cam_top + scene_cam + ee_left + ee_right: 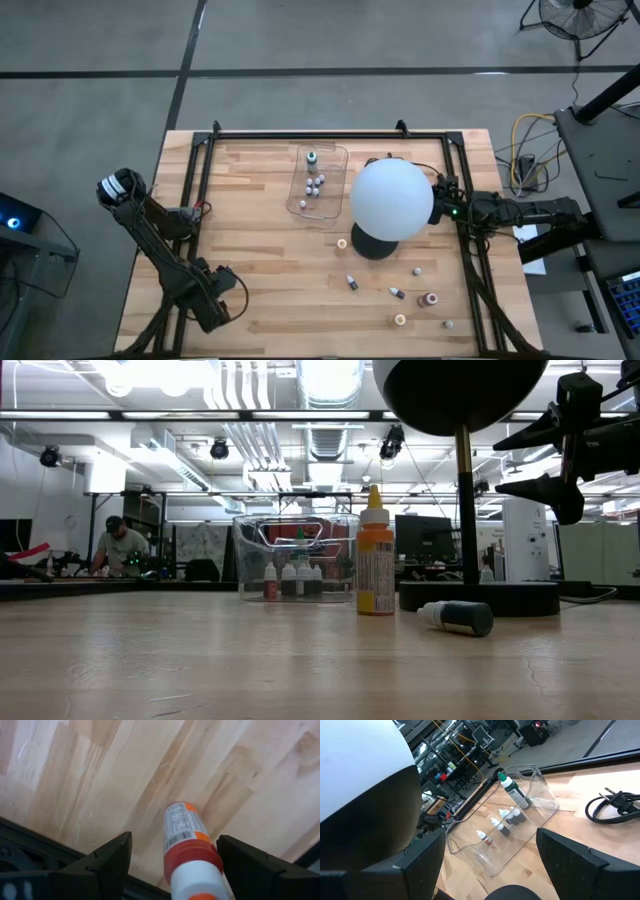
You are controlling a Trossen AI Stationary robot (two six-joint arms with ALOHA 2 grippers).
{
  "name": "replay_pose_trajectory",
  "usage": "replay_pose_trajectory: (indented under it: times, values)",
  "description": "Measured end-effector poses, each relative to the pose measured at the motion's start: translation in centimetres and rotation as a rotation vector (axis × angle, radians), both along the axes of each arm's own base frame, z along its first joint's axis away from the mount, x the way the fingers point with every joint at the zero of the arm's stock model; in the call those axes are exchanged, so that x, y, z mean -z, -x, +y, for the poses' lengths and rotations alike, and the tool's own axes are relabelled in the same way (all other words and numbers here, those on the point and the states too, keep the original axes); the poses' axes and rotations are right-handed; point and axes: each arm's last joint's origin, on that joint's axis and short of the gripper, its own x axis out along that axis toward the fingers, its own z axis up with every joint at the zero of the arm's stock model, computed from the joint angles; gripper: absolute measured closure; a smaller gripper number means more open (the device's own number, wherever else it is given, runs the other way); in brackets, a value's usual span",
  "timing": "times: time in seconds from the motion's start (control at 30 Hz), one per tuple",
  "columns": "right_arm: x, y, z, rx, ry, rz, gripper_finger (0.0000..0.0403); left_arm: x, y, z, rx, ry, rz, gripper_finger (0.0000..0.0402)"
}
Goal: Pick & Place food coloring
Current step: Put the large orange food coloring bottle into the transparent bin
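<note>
An orange-labelled food coloring bottle (182, 832) with a white cap stands between the fingers of my left gripper (174, 860), base toward the wood. That gripper (215, 300) is open and points down at the table's near left. Several small bottles (316, 183) stand in the clear tray (335, 155) at the far middle. Others lie loose on the near right, such as one at the middle (352, 282) and a red one (428, 298). My right gripper (490, 865) waits open and level behind the white globe (392, 198). My left gripper comes at the orange bottle from above, one finger on each side of its cap end. A clear gap shows beside one finger (117, 857). The bottle's shoulder (212, 857) lies right by the other finger; I cannot tell whether they touch.
The globe's black base (372, 243) stands mid-table, with an upright orange bottle (375, 565) and a lying dark vial (458, 617) beside it. A black frame rail (205, 165) runs along the table's left, far and right sides. Bare wood lies between my left gripper and the loose bottles.
</note>
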Motion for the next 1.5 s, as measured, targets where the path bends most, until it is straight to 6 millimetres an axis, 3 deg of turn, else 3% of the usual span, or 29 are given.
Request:
replay_pose_trajectory:
  times: [0.67,0.87,1.13,1.5]
  values:
    - [0.0,0.0,0.0,0.000,0.000,0.000,0.0101,0.6,-0.1,-0.3,0.010,0.067,0.010,0.0147]
    - [0.0,0.0,0.0,0.000,0.000,0.001,0.0101,0.6,0.0,-0.3,0.012,0.077,0.022,0.0183]
    - [0.0,0.0,0.0,0.000,0.000,0.000,0.0101,0.6,-0.4,-0.1,0.026,0.078,0.017,0.0284]
    - [0.0,0.0,0.0,0.000,0.000,0.001,0.0101,-1.1,-3.9,1.9,0.041,0.078,-0.084,0.0285]
